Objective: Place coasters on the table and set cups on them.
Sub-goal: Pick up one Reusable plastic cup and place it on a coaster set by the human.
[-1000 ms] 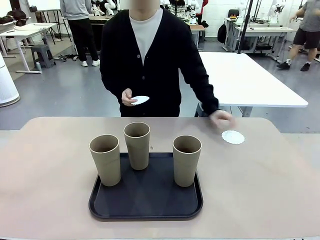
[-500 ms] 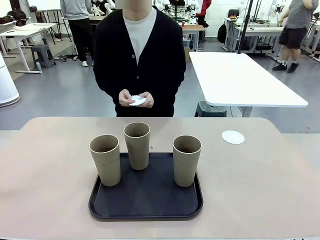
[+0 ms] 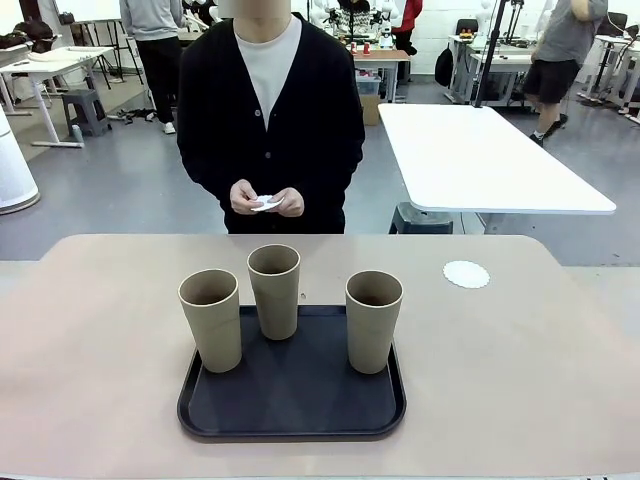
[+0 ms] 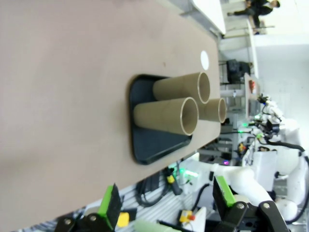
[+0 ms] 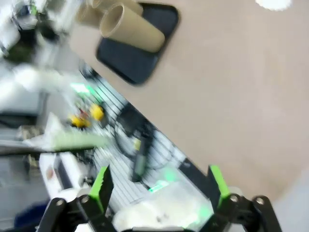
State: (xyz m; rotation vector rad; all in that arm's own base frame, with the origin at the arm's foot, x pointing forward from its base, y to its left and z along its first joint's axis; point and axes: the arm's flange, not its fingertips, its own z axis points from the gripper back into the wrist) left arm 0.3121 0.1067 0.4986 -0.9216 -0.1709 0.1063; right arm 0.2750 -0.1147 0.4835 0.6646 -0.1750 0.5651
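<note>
We note three cups upright on the black tray, long axes vertical, open mouths up, rims wider than bases. The left cup and right cup stand toward the tray's sides, and the middle cup stands farther back; none touch. One coaster lies flat on the table, at the far right, well apart from the tray and bare on top. At the far edge the person's hands meet at the waist, pinching white coaster paper; we cannot tell how many pieces. The left gripper has its fingers spread wide with nothing between them; in its rolled wrist view the cup mouths face picture right. The right gripper is also spread and empty; its wrist view is blurred.
</note>
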